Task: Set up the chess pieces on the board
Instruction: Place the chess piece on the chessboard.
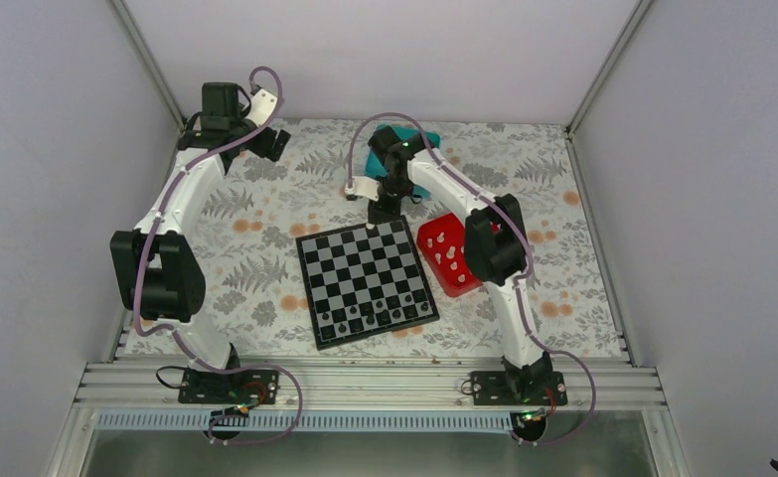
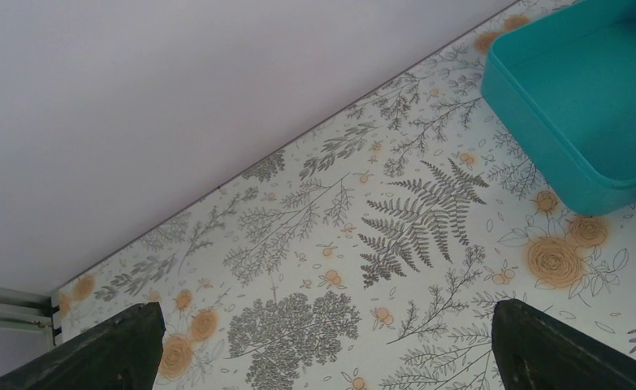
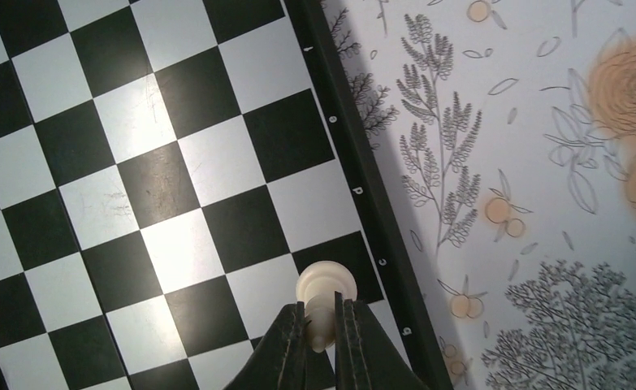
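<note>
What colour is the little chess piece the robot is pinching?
Cream-white. The chess piece shows best in the right wrist view.

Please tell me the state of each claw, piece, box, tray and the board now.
Left claw: open, empty.
Right claw: shut on white piece.
White piece: upright, over a dark edge square.
Board: dark pieces along near rows, far rows bare.
Red tray: holds white pieces.
Teal box: visible part empty.
</note>
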Robot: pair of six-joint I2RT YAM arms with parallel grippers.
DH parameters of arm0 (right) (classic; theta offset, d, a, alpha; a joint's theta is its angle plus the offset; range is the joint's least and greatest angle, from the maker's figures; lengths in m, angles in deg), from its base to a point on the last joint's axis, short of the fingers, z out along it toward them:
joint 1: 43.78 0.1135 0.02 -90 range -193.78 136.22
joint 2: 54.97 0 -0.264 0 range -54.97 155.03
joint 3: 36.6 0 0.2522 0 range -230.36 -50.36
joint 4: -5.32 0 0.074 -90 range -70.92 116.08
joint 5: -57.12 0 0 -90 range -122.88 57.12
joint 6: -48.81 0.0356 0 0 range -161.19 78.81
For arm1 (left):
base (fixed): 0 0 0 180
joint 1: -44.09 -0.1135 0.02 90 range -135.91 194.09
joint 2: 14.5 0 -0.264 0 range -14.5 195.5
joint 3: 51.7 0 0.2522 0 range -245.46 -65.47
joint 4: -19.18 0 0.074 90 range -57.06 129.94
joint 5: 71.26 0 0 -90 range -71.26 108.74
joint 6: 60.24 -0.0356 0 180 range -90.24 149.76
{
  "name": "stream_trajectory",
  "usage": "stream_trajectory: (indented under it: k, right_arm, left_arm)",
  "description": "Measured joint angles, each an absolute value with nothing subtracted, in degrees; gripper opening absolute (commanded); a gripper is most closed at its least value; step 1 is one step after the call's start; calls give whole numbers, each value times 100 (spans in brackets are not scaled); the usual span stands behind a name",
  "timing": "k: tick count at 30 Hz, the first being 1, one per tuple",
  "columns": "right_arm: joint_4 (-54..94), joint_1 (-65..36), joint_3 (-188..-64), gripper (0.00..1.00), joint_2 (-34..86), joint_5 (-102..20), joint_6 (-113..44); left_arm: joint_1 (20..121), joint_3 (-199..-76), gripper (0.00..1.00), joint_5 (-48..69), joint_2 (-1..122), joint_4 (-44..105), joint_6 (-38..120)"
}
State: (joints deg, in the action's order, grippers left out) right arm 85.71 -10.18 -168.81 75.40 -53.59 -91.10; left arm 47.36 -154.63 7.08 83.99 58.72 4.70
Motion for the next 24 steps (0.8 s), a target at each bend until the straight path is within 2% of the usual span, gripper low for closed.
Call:
stream_trajectory:
  k: [16, 20, 24]
  right_arm:
    - [8539, -935, -16881, 8, 7951, -5134, -9084]
    - [8526, -935, -16881, 18, 7951, -5119, -9073]
    - [8508, -935, -16879, 35, 7951, -5068, -9067]
  left_arm:
    - [4736, -15258, 100, 638, 8367, 5866, 470]
    - [4736, -15253, 100, 623, 8364, 5864, 470]
    - [4736, -15253, 100, 618, 8362, 5866, 468]
